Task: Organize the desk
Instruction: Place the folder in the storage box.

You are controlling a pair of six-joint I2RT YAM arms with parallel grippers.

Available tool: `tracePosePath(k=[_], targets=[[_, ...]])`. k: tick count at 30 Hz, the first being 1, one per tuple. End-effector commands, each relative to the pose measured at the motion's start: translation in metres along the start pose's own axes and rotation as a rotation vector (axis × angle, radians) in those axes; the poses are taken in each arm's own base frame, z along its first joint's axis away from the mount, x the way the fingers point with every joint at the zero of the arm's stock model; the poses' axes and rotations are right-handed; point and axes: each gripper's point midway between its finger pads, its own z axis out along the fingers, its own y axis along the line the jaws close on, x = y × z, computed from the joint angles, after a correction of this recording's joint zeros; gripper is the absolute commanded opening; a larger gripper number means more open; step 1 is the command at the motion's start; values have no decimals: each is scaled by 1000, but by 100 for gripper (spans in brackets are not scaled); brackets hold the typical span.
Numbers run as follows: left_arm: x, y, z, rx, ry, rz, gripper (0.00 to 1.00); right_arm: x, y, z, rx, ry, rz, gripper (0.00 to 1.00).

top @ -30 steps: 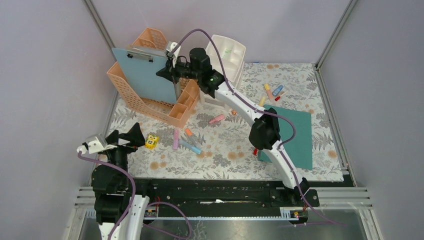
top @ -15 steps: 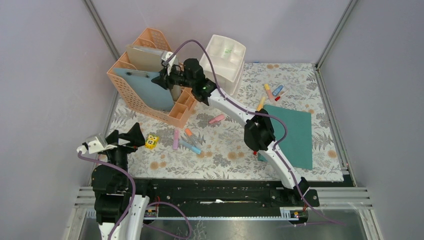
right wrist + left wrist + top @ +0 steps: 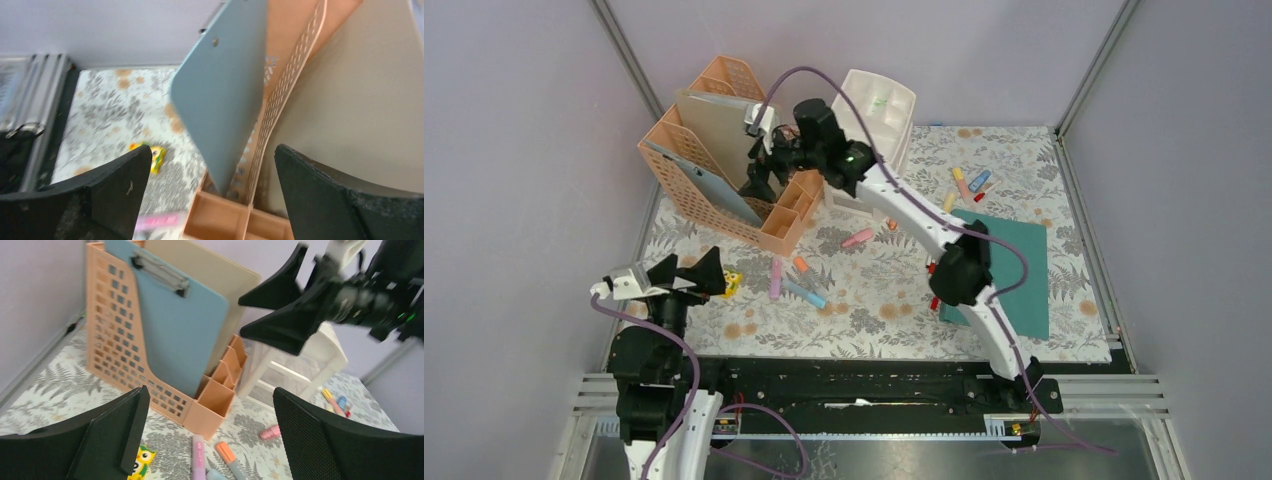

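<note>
Nearest: black rail (image 3: pixel 824 376) along the desk's near edge, arm bases on it. The desk (image 3: pixel 874 305), w/ its fern-print cloth, runs from that rail to the back wall.

L gripper (image 3: pixel 690 274) hovers high over the near-left part. Its jaws are spread wide w/ nothing btwn them. It covers part of a yellow cube (image 3: pixel 732 284). The L wrist view shows only an owl face on the cube; a finger cuts off the rest.

Just past the cube, three markers (image 3: pixel 790 280) lie loose in a cluster: lilac, orange, blue. The wrist view crops their lower ends.

Near-right: teal sheet (image 3: pixel 1014 270) flat on the cloth, its left edge hidden under the R arm's elbow. There's a small red bit by that elbow; can't tell what it is.

Mid: a single pink marker (image 3: pixel 857 238) lies in front of the white drawer unit (image 3: pixel 879 110).

Far-left: peach file rack (image 3: pixel 682 185) w/ a blue clipboard (image 3: pixel 175 335) standing in it, leaning, clip at top. From the top cam it's nearly edge-on. A beige board (image 3: pixel 714 115) stands behind it in the same rack.

R gripper (image 3: pixel 762 172) is up at the rack's right end, above the small pen compartments, fingers wide apart, holding nothing. The R wrist view is blurred. It shows the clipboard's corner beyond the fingers, but contact can't be judged.

Far-right: more markers (image 3: pixel 969 185) scattered, too small to count.
</note>
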Motion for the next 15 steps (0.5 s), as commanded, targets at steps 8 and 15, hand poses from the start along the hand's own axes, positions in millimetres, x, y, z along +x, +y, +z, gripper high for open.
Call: tracePosePath(k=[8,15], targets=[[19,-96,-2,497,178,-230,99,-46,84,-251,-16,187,-115,100],[38,-130,-11,713,319,-460,97,41,87,-365,221,221,132,100]])
